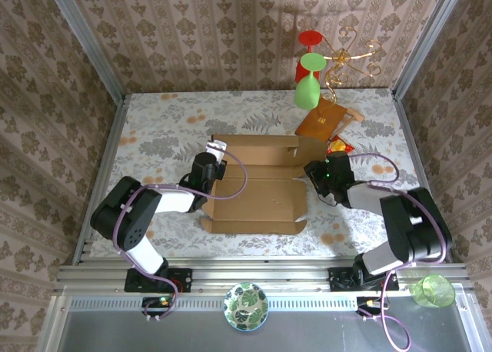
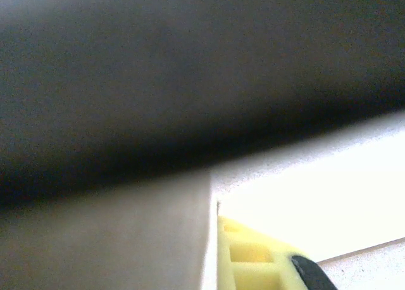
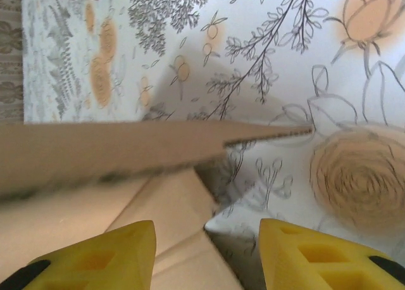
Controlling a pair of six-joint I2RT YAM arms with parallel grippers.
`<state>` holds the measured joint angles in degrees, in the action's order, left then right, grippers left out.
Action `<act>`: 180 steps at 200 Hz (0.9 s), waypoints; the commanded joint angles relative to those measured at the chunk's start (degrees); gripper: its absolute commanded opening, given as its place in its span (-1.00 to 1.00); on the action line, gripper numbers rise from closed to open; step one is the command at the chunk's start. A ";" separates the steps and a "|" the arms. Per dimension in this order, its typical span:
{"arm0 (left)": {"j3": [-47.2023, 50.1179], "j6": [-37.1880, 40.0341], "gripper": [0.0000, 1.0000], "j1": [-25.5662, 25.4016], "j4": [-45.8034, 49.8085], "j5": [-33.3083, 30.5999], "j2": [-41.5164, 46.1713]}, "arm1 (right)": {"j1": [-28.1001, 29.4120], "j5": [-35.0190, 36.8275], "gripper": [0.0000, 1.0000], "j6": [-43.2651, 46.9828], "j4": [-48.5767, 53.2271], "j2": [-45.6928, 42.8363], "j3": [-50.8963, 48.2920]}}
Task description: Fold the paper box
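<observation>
find the paper box (image 1: 257, 189) in the middle of the counter (image 1: 154, 137), spread mostly flat, with the far panel at 12 o'clock tilted up along its crease and a narrow flap lying at 6 o'clock. judged an early stage of folding, with side walls not yet raised.

see the left pincer (image 1: 216, 154) set at the box's 10 o'clock corner, likely to steady that side during work on the other. in the left wrist view, note one yellow finger (image 2: 253, 258) right beside a cardboard edge, under a dark blurred surface. read as closed tight, but cannot tell whether pinching cardboard or merely resting against it.

see the right pincer (image 1: 317, 172) low at the box's 3 o'clock edge, probably placed to take or push the side flap next. in the right wrist view, note yellow fingers (image 3: 107, 255) well apart and gripping nothing, poised over folded cardboard layers, with a raised panel edge crossing just ahead and floral counter beyond.

leave aside the orange-brown flat piece (image 1: 323, 121) just beside the box at 1 o'clock, the green glass (image 1: 307, 91) and red glass (image 1: 310, 41) by the gold rack (image 1: 350, 56) at 12 o'clock, the patterned bowl (image 1: 245, 306) at 6 o'clock and the green cup (image 1: 432, 290) at 5 o'clock.

mind the orange-brown piece so near the right flap: some risk of snagging.
</observation>
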<state>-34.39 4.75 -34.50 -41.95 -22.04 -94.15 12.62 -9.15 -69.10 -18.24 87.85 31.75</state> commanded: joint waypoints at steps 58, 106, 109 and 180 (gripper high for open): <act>-2.95 1.25 -1.00 -0.04 2.99 1.41 -1.44 | 2.96 -0.35 -0.15 0.35 -7.14 4.89 7.16; -2.79 0.36 -1.00 -0.13 2.60 1.39 -1.75 | 4.59 -0.08 -0.30 -0.74 -5.84 6.01 6.24; -2.71 0.35 -1.00 -0.13 2.58 1.37 -1.70 | 4.72 -0.04 -0.30 -0.77 -5.85 6.30 6.27; -2.23 0.34 -1.00 -0.13 3.09 1.17 -0.86 | 8.26 0.47 -0.39 -0.49 -3.67 11.65 11.06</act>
<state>-36.32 4.51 -34.24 -40.27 -22.00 -94.87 19.09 -9.17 -69.60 -24.05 98.06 40.97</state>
